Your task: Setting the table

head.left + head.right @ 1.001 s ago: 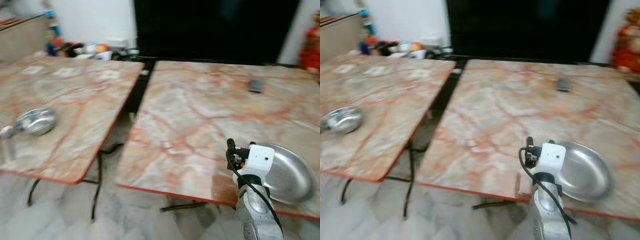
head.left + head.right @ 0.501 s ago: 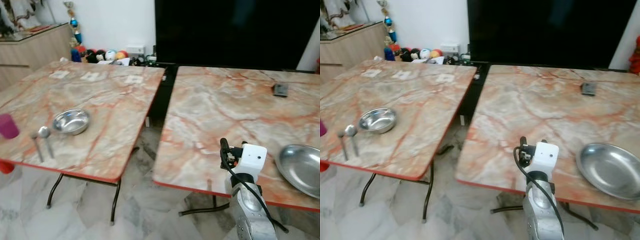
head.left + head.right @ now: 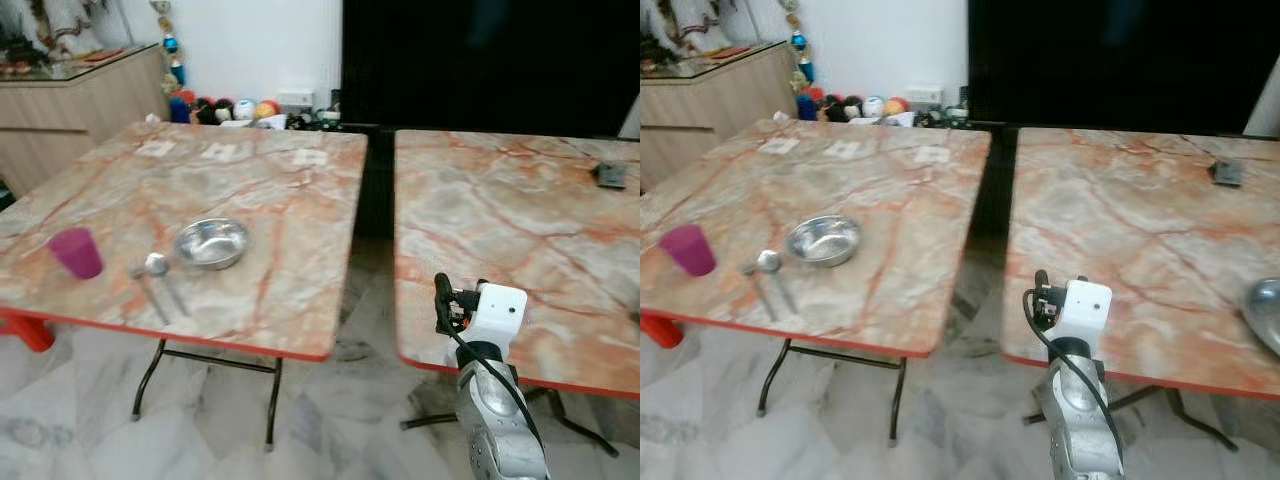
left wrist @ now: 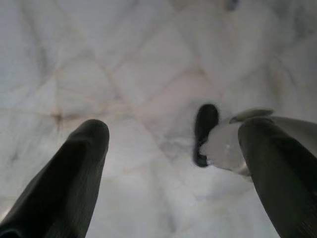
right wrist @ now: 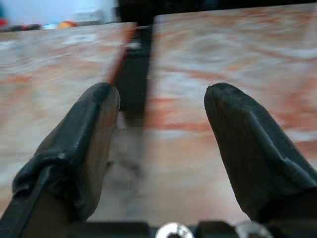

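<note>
A steel bowl (image 3: 211,243), spoons (image 3: 156,276) and pink cup (image 3: 76,252) sit on the left table (image 3: 290,220); the right gripper (image 5: 161,148), fingers spread and empty, hovers by the right table (image 3: 500,230); reaching across could clip an edge; the left gripper (image 4: 171,168) hangs spread over floor

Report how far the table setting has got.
Done, it seems: on the left table sit a purple cup, two spoons and a bowl. In hand: nothing; both grippers' jaws are open, the right gripper facing the gap between the tables. Left: a plate lies on the right table, away from that setting.
</note>
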{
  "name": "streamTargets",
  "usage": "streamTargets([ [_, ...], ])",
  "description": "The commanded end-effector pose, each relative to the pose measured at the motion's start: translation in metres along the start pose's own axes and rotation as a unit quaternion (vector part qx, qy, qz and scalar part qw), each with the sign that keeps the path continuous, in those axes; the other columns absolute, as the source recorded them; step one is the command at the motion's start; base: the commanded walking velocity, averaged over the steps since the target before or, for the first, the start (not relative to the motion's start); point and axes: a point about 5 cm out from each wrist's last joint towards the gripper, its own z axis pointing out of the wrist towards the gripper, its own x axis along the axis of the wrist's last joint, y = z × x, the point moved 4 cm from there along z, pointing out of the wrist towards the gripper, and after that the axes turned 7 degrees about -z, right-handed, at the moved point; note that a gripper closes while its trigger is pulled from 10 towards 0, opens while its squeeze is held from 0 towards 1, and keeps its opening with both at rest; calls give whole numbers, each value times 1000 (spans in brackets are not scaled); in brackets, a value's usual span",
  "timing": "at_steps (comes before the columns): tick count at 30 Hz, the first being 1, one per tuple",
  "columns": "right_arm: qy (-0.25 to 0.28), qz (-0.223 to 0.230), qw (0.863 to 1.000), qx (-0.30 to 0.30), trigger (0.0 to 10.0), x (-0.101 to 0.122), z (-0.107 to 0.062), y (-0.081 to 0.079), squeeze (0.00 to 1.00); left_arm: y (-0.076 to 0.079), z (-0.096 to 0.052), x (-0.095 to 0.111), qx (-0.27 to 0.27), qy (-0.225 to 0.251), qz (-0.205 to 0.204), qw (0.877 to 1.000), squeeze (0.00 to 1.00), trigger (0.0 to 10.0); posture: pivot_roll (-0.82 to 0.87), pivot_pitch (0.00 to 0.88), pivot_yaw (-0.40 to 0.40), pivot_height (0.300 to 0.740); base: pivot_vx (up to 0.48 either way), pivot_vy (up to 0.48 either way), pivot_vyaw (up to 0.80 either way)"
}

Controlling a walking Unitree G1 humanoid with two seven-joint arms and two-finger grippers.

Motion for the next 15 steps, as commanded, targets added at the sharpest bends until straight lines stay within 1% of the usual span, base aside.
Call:
streamTargets([
  [1,12,-6,1000,2,10000,8,3,1,0,3,1,1,-4,0,8,1000,0,10000,40,0,4,740,0,476,0],
  [8,7,-3,1000,4,10000,5,4,-1,0,0,0,1,2,1,-4,1000,0,10000,45,0,-5,740,0,477,0],
  [15,8,-3,1000,5,10000,8,6,-2,0,0,0,0,3,2,-12,1000,0,10000,48,0,-10,740,0,478,0],
])
